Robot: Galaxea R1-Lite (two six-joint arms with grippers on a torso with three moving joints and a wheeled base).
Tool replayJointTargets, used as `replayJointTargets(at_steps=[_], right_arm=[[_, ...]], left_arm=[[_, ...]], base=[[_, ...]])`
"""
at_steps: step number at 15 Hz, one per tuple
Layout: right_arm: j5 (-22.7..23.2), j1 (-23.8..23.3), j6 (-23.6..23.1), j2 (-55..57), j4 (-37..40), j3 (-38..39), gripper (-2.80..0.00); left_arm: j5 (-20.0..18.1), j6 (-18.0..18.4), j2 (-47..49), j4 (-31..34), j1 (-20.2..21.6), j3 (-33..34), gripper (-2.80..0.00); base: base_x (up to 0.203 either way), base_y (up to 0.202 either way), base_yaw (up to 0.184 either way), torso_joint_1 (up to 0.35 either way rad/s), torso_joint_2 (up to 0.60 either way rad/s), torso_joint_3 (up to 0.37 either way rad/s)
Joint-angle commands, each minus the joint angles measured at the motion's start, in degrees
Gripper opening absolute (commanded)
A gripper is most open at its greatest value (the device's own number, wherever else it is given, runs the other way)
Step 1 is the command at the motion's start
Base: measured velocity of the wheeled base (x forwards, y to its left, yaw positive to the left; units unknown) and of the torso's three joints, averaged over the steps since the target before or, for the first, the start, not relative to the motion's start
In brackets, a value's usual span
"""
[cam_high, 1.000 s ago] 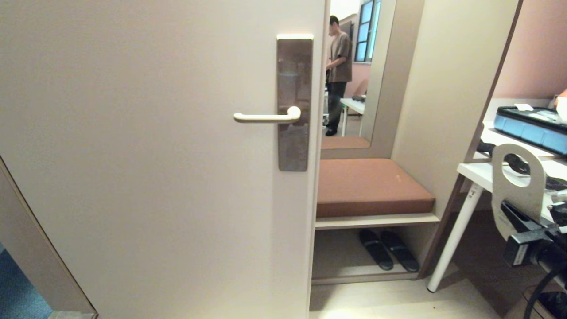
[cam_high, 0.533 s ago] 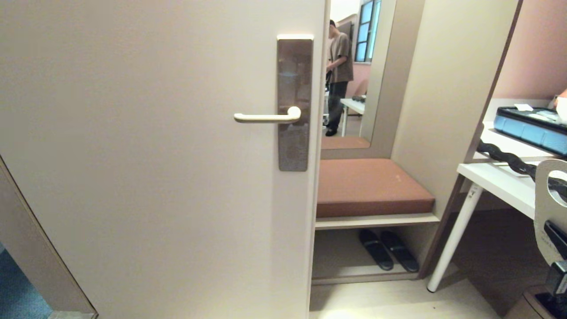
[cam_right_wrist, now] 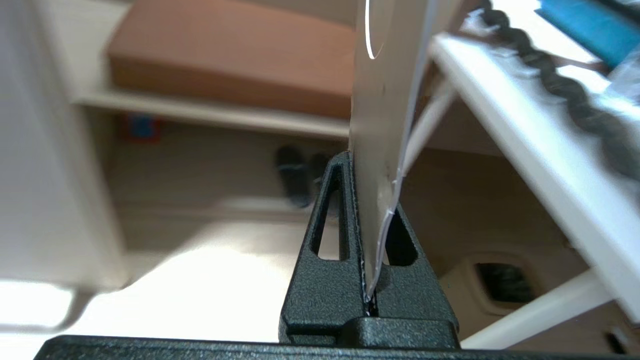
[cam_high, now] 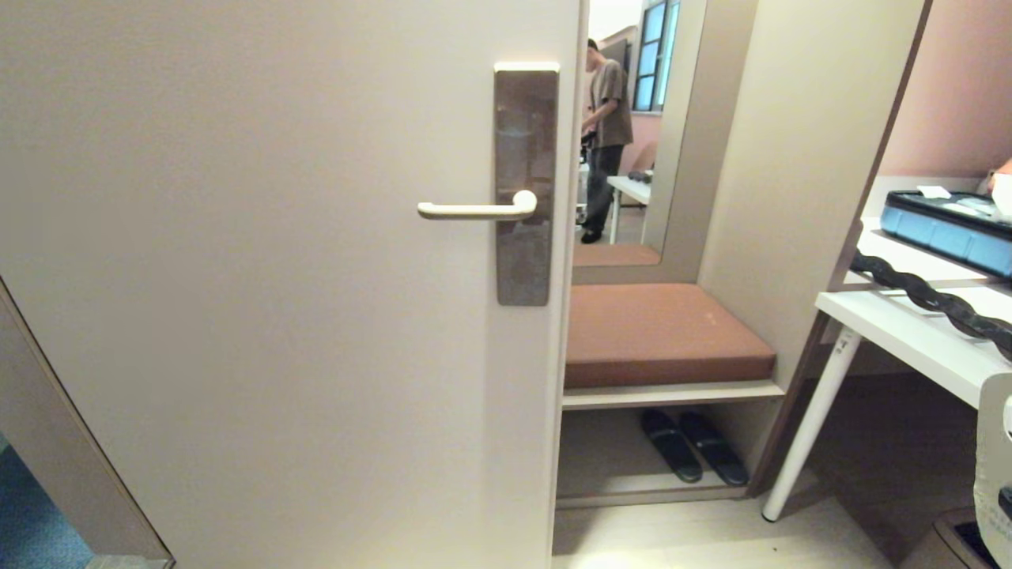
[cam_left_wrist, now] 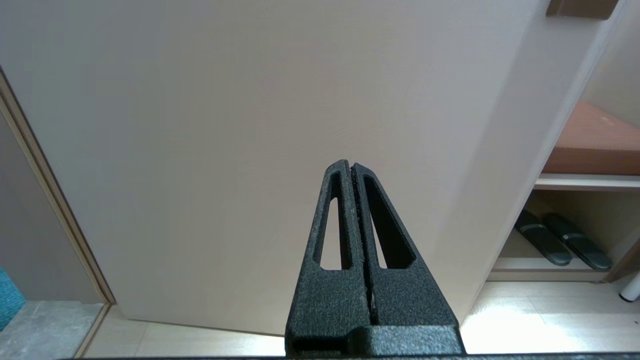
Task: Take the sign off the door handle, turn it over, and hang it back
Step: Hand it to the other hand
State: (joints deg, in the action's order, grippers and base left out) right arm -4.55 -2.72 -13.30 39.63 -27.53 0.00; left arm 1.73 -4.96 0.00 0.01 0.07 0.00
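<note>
R gripper point(cam_right_wrist: 367, 220) fingers point(cam_right_wrist: 330, 235) clamped on sign point(cam_right_wrist: 385, 100)

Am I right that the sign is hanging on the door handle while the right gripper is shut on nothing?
Not quite: the door handle is bare in the head view. The right wrist view shows the right gripper shut on the sign, which is off the handle, near the white table.

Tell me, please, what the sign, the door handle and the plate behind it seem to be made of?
The sign: thin, pale card or plastic, judging by its slim edge; which one is unclear. The door handle: a smooth cream lever, probably coated metal or plastic. The plate: brushed bronze-brown metal, showing dull reflections.
</note>
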Motion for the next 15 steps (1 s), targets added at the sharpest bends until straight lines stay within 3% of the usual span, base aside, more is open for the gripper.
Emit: replayJointTargets(at_steps=[1,6,15], right_arm=[[3.29,-1.69,0.06,-9.14,8.64,0.0,-2.8],[4.81,-1.82,0.56,-22.92,24.57,-0.01,-2.8],[6.07,2.0,6.86,-29.18,27.88,0.0,-2.8]], left_arm=[[0.03,-0.05,0.09,-0.01,0.01,0.0,-2.8],[0.03,-0.05,0.09,-0.01,0.01,0.0,-2.8],[0.03,-0.05,0.09,-0.06,0.01,0.0,-2.8]], base=[[0.0,0.0,0.0,0.0,0.0,0.0],[0.0,0.0,0.0,0.0,0.0,0.0],[0.0,0.0,0.0,0.0,0.0,0.0]])
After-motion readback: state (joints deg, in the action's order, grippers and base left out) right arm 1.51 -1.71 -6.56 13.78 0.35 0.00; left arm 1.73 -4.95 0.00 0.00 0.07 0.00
